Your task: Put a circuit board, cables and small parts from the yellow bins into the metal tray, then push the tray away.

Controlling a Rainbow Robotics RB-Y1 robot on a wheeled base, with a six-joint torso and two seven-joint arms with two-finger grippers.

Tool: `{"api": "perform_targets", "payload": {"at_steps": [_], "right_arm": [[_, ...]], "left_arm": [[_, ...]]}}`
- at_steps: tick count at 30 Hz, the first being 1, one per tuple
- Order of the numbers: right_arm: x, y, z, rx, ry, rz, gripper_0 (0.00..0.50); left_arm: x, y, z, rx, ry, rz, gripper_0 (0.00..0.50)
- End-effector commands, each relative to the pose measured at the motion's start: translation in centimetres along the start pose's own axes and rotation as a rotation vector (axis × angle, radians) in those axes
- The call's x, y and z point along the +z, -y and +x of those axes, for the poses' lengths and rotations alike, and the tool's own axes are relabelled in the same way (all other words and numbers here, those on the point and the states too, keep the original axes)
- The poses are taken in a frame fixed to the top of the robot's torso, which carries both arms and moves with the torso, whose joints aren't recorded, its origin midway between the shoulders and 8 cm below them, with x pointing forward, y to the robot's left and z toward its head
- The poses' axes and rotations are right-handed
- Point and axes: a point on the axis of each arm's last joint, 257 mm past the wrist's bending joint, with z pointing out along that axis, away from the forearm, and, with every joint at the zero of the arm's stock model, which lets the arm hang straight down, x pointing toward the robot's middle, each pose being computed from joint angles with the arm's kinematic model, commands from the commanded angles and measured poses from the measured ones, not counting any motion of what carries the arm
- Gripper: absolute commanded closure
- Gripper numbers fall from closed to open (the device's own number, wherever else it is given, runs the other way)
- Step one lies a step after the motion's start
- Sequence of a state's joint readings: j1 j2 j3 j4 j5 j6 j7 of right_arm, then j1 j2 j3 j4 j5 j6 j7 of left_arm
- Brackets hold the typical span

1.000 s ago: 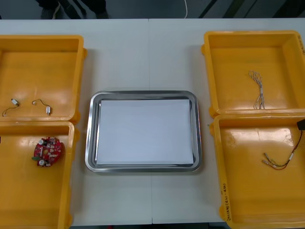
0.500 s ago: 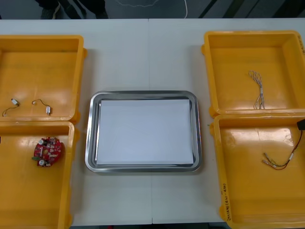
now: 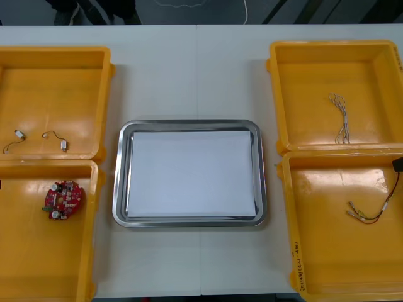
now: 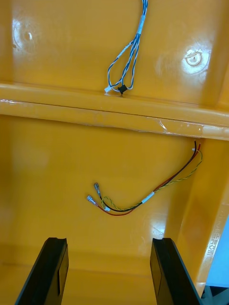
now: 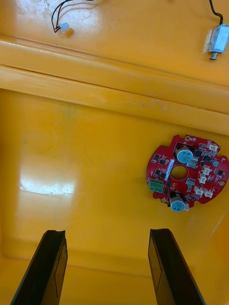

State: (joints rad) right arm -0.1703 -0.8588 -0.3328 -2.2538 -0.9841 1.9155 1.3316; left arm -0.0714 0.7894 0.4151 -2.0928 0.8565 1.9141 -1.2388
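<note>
- Between the left gripper fingers there's just bare floor of the near left yellow bin. They're spread wide and holding nothing.
- Just ahead of it the circuit board lies flat, but it lines up with the tray-side finger, not the gap. My guess is that grabbing the board is the step in hand. So shift sideways to centre on it first, then drop and pinch across the rim, not on the little components.
- Past the bin wall, a small metal part and a black cable sit in the next bin.
- Over on the other side, the right gripper hangs spread and empty above the near right yellow bin. The red and yellow cable is just ahead of its gap, and the blue and white cable is beyond the divider.
- Between both sets of bins sits the metal tray, with nothing loaded yet.
</note>
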Motion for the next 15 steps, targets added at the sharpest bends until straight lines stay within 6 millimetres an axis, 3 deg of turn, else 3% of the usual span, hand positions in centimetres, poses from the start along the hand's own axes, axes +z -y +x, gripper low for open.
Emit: {"api": "perform_targets", "payload": {"at_steps": [1,15], "right_arm": [[-1.18,1.06,-0.20,0.030,0.023,0.041,0.000],[-1.18,1.06,-0.20,0.030,0.023,0.041,0.000]], "left_arm": [[-1.05,-1.33,-0.07,0.123,0.005,-0.048,0.000],[-1.05,-1.33,-0.07,0.123,0.005,-0.048,0.000]]}}
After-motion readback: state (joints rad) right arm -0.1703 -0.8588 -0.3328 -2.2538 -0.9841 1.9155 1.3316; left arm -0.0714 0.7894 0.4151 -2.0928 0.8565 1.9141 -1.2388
